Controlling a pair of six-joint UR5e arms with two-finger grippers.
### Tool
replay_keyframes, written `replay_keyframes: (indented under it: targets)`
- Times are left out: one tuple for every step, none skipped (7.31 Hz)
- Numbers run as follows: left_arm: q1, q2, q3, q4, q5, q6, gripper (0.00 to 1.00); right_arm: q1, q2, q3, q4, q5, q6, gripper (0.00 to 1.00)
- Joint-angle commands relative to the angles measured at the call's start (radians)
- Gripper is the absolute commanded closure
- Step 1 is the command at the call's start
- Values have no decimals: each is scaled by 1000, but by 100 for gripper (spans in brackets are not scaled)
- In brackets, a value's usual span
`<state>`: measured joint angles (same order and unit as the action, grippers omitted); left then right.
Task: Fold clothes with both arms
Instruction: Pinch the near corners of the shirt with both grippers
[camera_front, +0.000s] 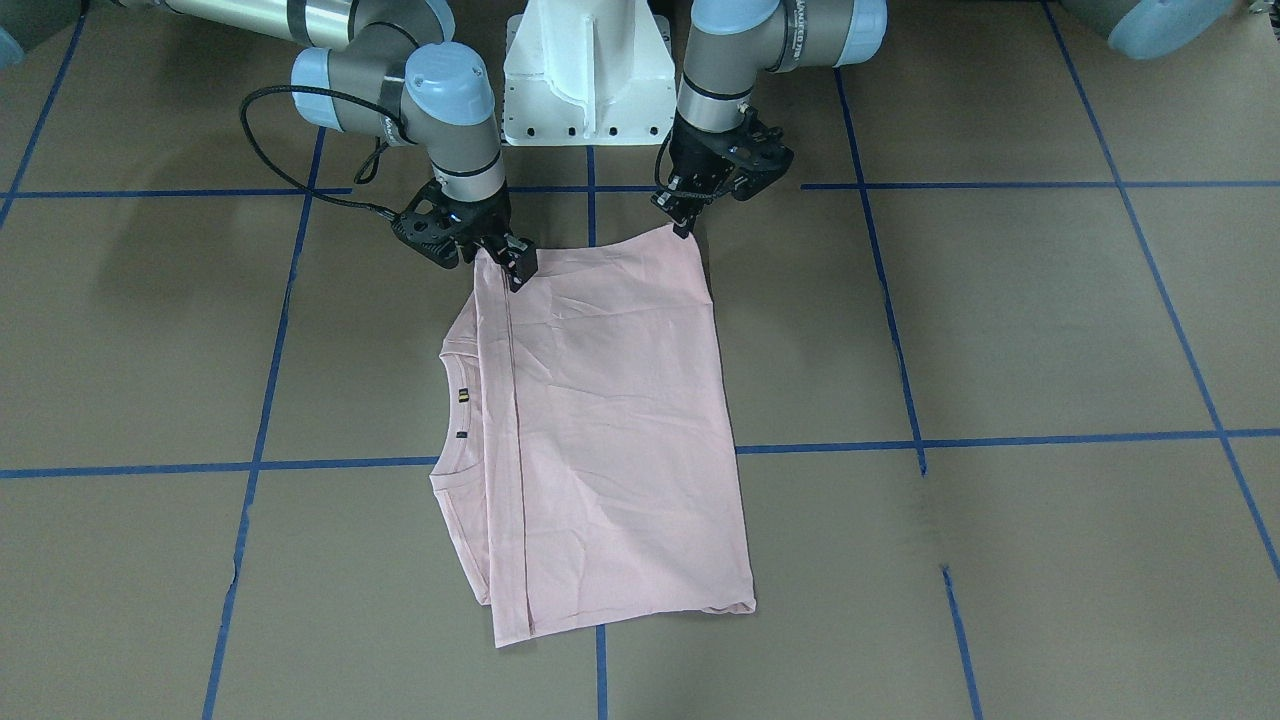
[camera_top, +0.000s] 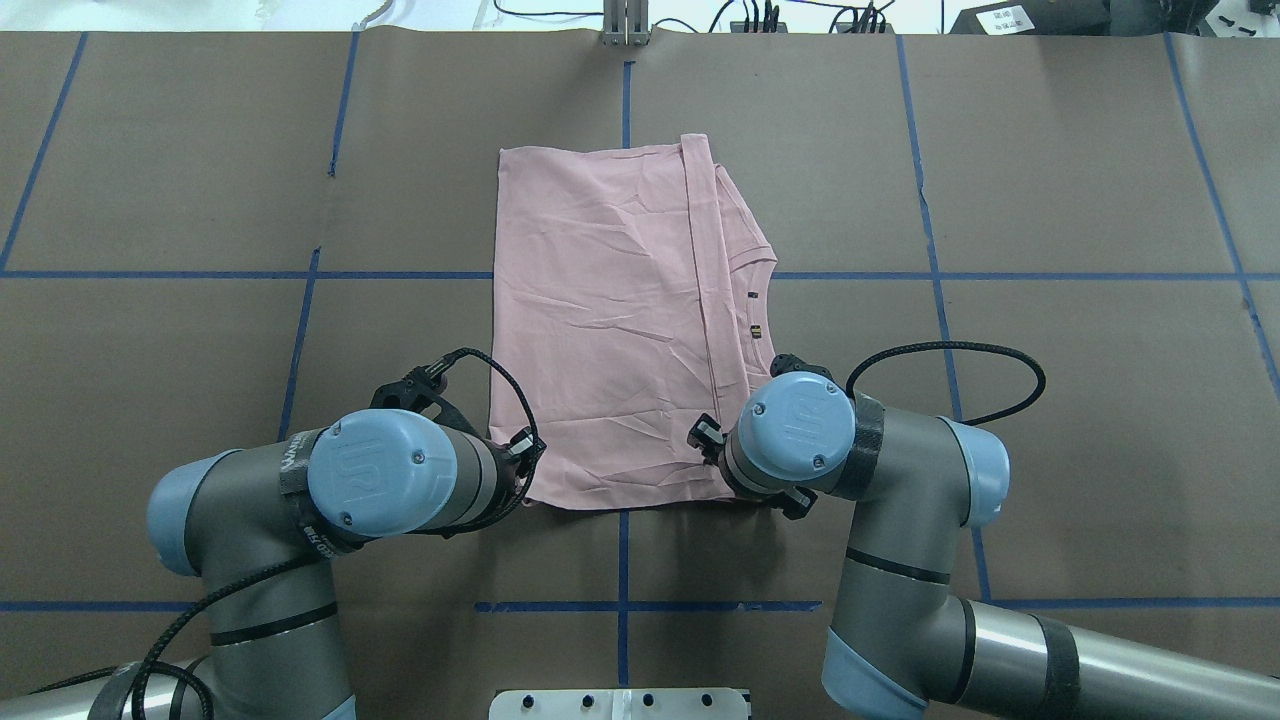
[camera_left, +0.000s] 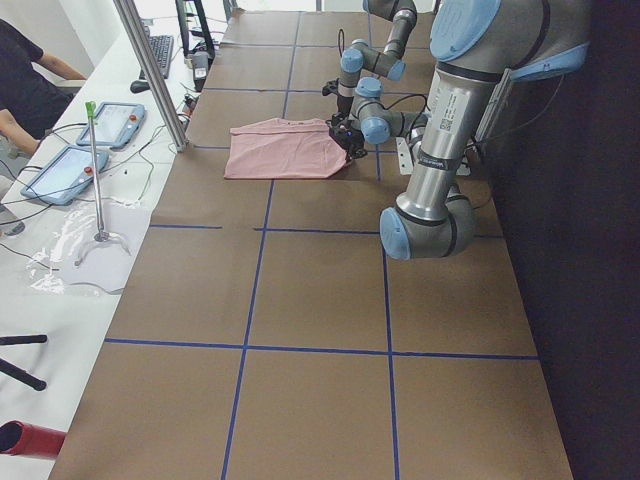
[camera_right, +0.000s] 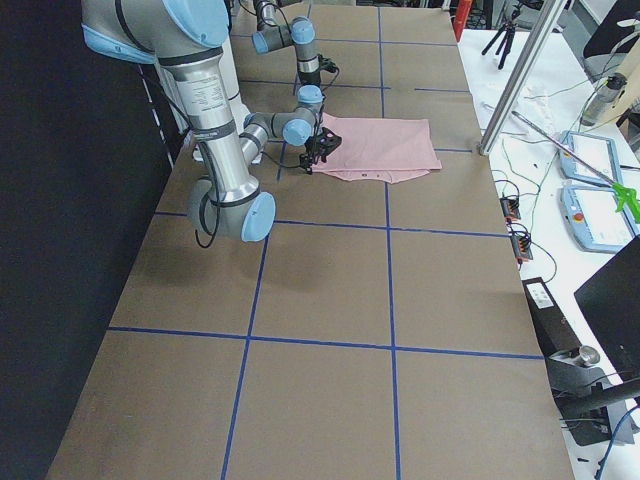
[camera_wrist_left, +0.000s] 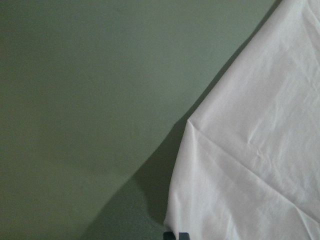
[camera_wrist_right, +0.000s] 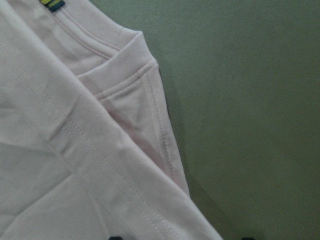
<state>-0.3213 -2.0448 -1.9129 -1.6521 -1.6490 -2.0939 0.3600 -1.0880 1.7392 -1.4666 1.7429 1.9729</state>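
The pale pink T-shirt is laid folded on the desk, stretched away from both tools. One near corner is pinched, slightly lifted, in the clenched left tool. The right tool is held released, fingertips spread, over the other near corner beside the collar.

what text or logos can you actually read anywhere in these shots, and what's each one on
"UR": raised logo on the blue joint cap of the left arm.
"UR": the same logo on the cap of the right arm.
Black lettering along the near arm's tube in the exterior left view: too blurred to read.
Neck label of the pink T-shirt: too small to read.
White stickers on a black box beyond the table: too small to read.
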Motion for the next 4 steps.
replay_keyframes:
  targets:
    - [-7,0,-2,0,0,0,100,0,-1,2,0,1,-8,100]
    - [-9,0,0,0,0,2,100,3,0,5,0,4,-8,100]
    - [-9,0,0,0,0,5,100,8,3,6,0,4,-8,100]
    - [-9,0,0,0,0,6,100,11,4,6,0,4,-8,100]
